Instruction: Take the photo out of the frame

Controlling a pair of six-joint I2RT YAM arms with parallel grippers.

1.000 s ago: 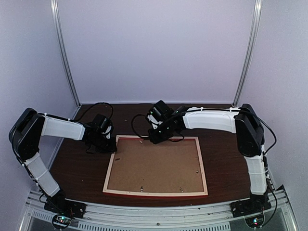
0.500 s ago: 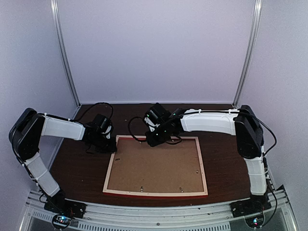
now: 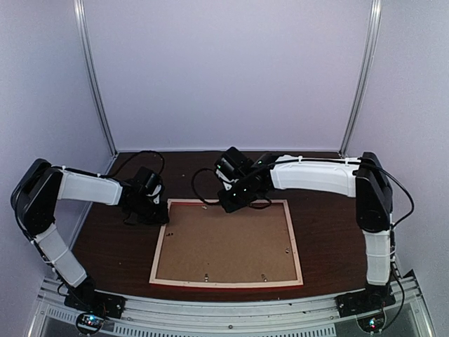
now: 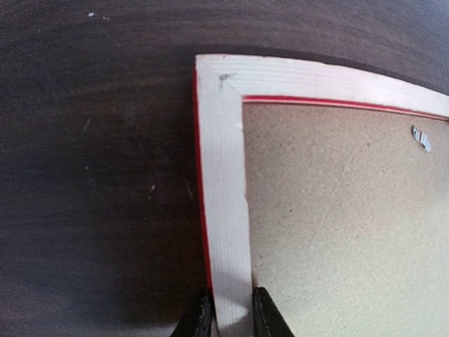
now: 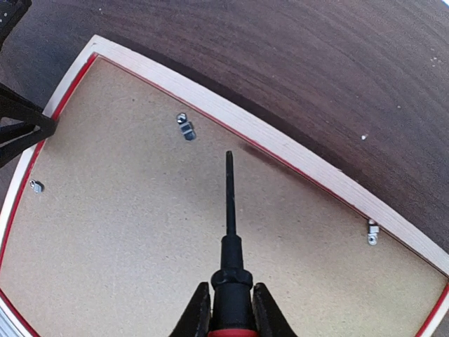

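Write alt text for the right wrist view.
The right gripper clamps a screwdriver, red handle and thin black shaft, aimed across the brown backing board of a frame lying back-up. Small metal clips sit on the board near the frame's pale wood edge, with the dark table beyond.

The left arm (image 3: 88, 188) and the right arm (image 3: 312, 175) are twins: smooth white shells over the long links, chunky black housings at shoulders, elbows and wrists, and a black base (image 3: 95, 303) at the foot of each. Thin black cables (image 3: 144, 152) loop loose off the wrist ends and run along the links, pinched here and there by small ties. Up close, the fingers (image 4: 201, 319) of the left gripper (image 4: 228, 321) are plain matte-black wedges, narrowing toward the tip.
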